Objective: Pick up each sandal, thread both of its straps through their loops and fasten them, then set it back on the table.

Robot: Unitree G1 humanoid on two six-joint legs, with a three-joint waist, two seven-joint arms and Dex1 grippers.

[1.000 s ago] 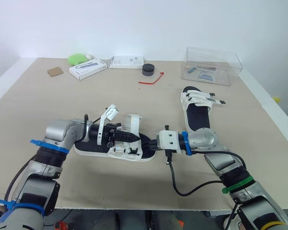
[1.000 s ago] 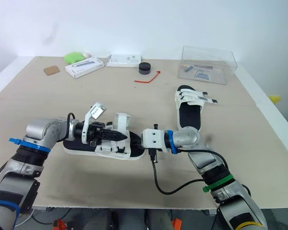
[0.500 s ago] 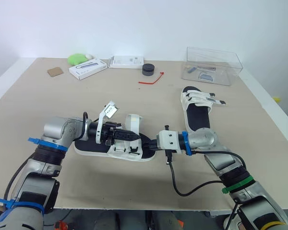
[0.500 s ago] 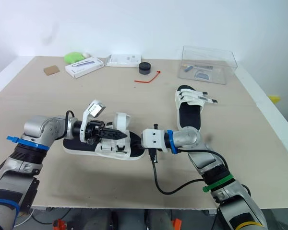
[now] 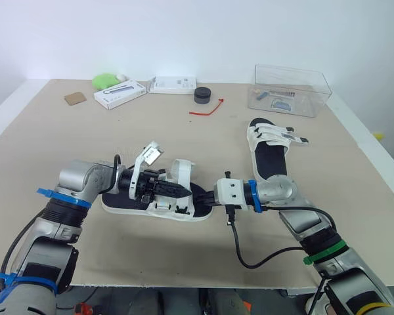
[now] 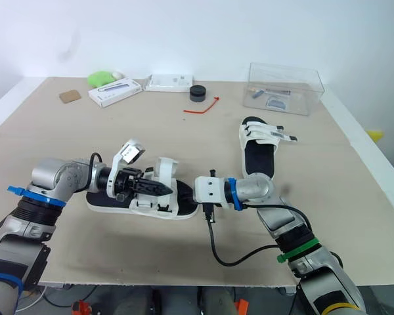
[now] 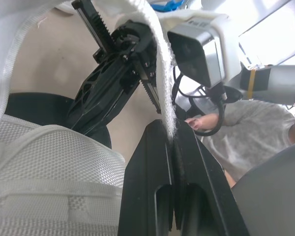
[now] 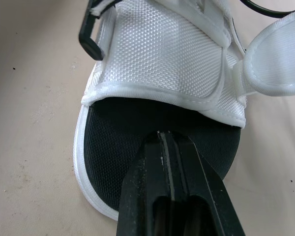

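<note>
The near sandal (image 5: 184,214), black footbed with white mesh straps, lies flat on the table in front of me. My left gripper (image 5: 186,191) reaches over its middle and is shut on a white strap (image 7: 160,73), which runs edge-on between the two fingers (image 7: 150,162). Another white strap (image 5: 182,169) stands up in an arch just beyond. My right gripper (image 5: 203,199) is shut, its tip resting on the black footbed (image 8: 118,132) at the toe end. The second sandal (image 5: 269,154) lies to the right, farther back, straps across it.
A clear plastic box (image 5: 290,90) stands at the back right. A red tie (image 5: 207,109), a black round object (image 5: 202,96), two white boxes (image 5: 120,94), a green object (image 5: 105,81) and a brown card (image 5: 75,98) lie along the back. A person's grey sleeve (image 7: 246,142) shows beyond my right arm.
My left wrist has rolled slightly back and forth over the sandal, still holding the strap. The right arm and both sandals have stayed put.
</note>
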